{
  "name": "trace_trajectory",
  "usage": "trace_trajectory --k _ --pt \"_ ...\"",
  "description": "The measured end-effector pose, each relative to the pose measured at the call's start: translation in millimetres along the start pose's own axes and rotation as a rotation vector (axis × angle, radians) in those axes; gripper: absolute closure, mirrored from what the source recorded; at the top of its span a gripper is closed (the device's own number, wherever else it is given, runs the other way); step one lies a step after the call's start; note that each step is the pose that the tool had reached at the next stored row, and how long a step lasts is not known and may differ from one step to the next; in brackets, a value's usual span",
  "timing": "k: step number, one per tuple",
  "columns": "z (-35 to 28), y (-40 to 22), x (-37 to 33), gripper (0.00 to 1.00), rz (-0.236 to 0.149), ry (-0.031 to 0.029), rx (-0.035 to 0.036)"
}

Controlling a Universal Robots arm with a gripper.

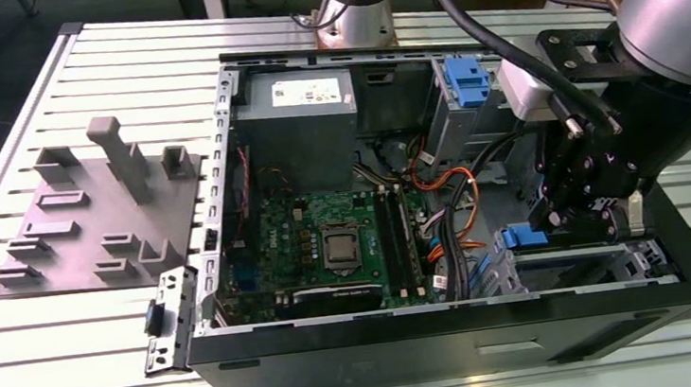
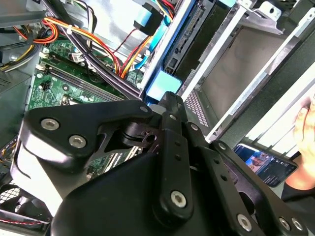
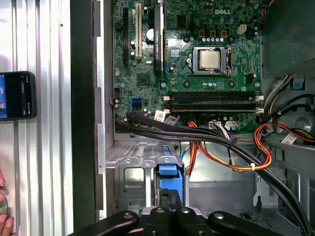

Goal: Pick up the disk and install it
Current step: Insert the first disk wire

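An open computer case (image 1: pixel 461 339) is seen lying on a slatted metal table (image 1: pixel 46 374), with its circuit board (image 1: pixel 324 238) exposed at the centre of the exterior view and a grey power box (image 1: pixel 299 103) above it. A grey plastic holder block (image 1: pixel 94 218) is seen on the table at the left of that frame.

The gripper (image 1: pixel 576 214) is placed at the lower right of the exterior view, directly over the metal drive cage (image 1: pixel 581 266) in the corner of the case. The disk (image 1: pixel 521 236) is found there, stood on edge in the cage, its blue rail end showing just beside the gripper. In the first wrist view the blue end of the disk (image 3: pixel 167 167) is seen at the lower centre, just above the gripper (image 3: pixel 167 209). In the second wrist view the disk (image 2: pixel 162 82) runs along the cage wall toward the upper centre.

The gripper is closed.

The pick-up is judged to be done and the disk to be already entered into its bay. Whether it is fully seated cannot be confirmed.

A phone (image 3: pixel 17 96) is seen at the left of the first wrist view.
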State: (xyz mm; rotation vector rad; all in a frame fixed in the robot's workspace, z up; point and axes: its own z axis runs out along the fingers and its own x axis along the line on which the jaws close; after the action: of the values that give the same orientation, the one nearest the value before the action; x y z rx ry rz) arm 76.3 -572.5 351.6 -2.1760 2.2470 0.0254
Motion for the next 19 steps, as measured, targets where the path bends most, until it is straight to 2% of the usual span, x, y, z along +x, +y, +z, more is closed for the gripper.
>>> trace_trajectory --k 3,5,10,17,19 --pt "0.1 -0.3 0.0 0.89 0.000 -0.0001 0.0000" --pt "0.2 -3.5 -0.1 0.89 0.000 -0.0002 0.0000" --pt "0.7 -23.6 -0.7 0.89 0.000 -0.0001 -0.0014" --pt "1.0 -55.4 -2.4 0.89 0.000 0.0001 -0.0047" --pt "1.1 -62.4 -2.8 0.89 0.000 0.0000 -0.0056"
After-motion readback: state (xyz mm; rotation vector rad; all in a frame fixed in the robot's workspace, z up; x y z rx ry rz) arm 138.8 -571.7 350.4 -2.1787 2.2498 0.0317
